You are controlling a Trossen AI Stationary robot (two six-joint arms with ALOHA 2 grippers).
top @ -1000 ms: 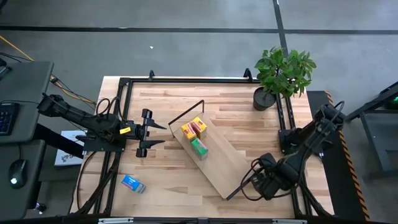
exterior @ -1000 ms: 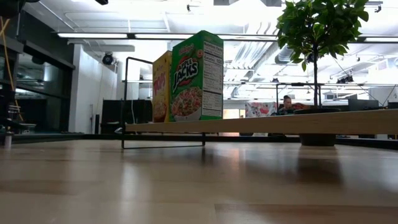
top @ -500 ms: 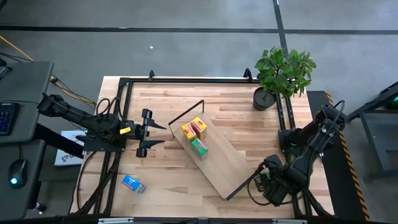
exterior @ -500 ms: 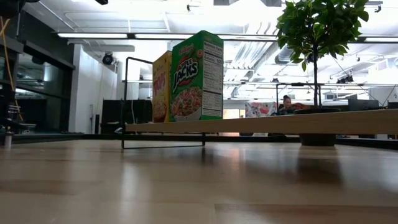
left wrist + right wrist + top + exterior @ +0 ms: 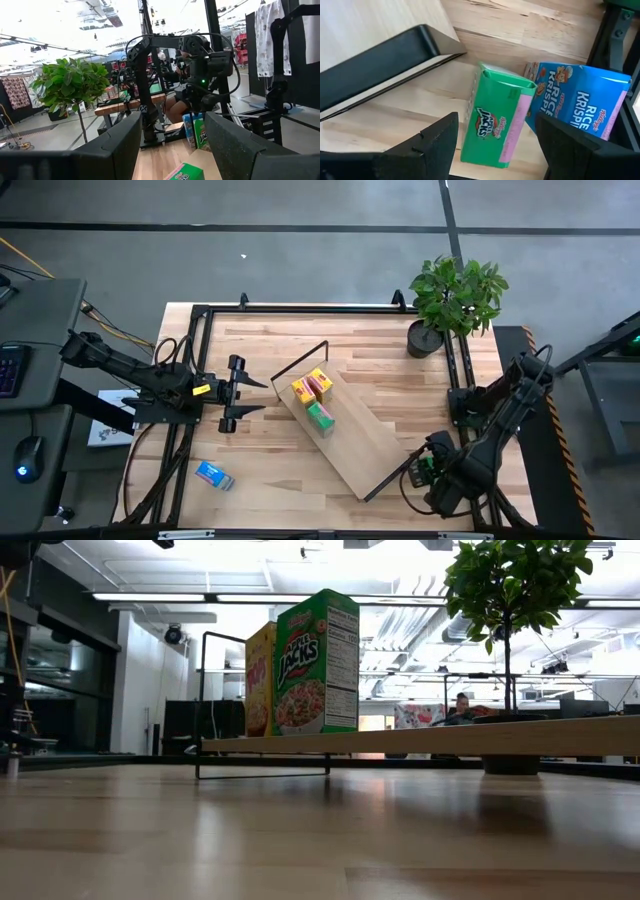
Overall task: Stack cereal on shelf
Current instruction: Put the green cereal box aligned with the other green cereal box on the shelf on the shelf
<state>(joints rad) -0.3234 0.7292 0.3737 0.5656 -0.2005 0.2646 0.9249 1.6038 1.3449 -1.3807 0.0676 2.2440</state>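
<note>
The shelf [image 5: 350, 435] is a light-wood board with black wire ends, lying slantwise across the table. Two yellow cereal boxes [image 5: 311, 386] and a green one [image 5: 320, 417] stand upright on it; the low view shows the green box [image 5: 315, 665] in front of a yellow box [image 5: 259, 680]. A blue box [image 5: 214, 475] lies flat on the table near the left front corner. My right gripper [image 5: 495, 167] is open near the shelf's near right end, above a green box [image 5: 495, 122] standing upright beside a blue box [image 5: 580, 105]. My left gripper [image 5: 233, 393] waits open at the table's left.
A potted plant [image 5: 455, 300] stands at the far right corner. A black frame [image 5: 300, 308] runs around the tabletop. The shelf's wire end [image 5: 380, 60] lies close to the green box. Bare tabletop lies between the blue box at the left front and the shelf.
My right arm has shifted a little toward the table's near right corner. The boxes and the shelf have stayed where they were.
</note>
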